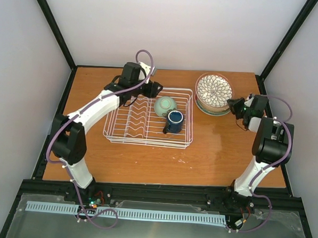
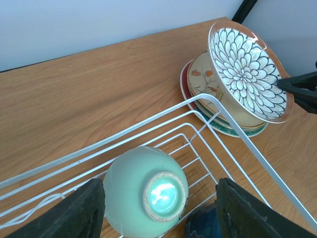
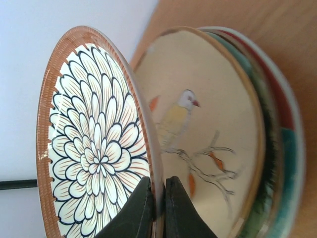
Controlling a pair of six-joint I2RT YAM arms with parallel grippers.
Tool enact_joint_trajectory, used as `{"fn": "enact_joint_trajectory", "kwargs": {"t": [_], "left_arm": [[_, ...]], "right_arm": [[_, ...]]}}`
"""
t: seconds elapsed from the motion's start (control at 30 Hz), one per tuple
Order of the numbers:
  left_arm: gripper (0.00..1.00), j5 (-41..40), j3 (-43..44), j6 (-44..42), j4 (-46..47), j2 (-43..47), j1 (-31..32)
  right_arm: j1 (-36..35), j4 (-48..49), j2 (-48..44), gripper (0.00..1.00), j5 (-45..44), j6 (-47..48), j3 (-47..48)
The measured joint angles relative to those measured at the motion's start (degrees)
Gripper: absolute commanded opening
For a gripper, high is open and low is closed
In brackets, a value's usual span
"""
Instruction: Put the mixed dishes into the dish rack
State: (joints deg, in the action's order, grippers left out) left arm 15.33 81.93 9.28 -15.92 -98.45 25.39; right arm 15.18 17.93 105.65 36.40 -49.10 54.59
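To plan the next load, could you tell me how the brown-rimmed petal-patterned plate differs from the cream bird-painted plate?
The brown-rimmed petal-patterned plate is tilted up; the cream bird-painted plate rests on the stack. The right gripper pinches the petal plate's rim, not the cream plate. Both are outside the white wire rack.

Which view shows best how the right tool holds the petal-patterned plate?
The right wrist view: the right tool is shut on the rim of the petal-patterned plate, tilted off the bird plate. The top view shows only the tool at the plate's right edge; the left wrist view shows the tilt, the tool barely.
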Motion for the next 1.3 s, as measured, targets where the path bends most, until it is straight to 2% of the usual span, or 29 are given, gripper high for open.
{"fn": "enact_joint_trajectory", "kwargs": {"t": [0.23,0.47,0.63,0.83,0.97,1.3], "left_arm": [[0.64,3.8,2.4,0.0,0.0,-1.8,-0.3],[0.68,18.1,3.0,2.9,2.4,-1.9,-6.1],[0.69,27.0,3.0,5.3,4.0,-1.9,-9.2],[0.71,34.3,3.3,7.8,5.3,-1.9,-8.8],[0.72,36.5,3.2,8.8,5.8,-0.9,-8.7],[0.71,37.8,2.9,9.9,8.3,4.7,-8.8]], "right_arm": [[0.0,19.4,1.1,0.03,4.6,-7.8,-4.5],[-0.3,29.4,-1.4,0.03,7.6,-9.2,-7.0],[-3.3,27.8,-8.5,0.03,7.7,-5.7,-7.6],[-12.8,22.9,-16.8,0.03,6.6,1.4,-7.0],[-18.6,18.2,-18.2,0.03,4.7,6.0,-5.6],[-24.0,9.8,-18.2,0.03,0.2,12.7,-2.1]]}}
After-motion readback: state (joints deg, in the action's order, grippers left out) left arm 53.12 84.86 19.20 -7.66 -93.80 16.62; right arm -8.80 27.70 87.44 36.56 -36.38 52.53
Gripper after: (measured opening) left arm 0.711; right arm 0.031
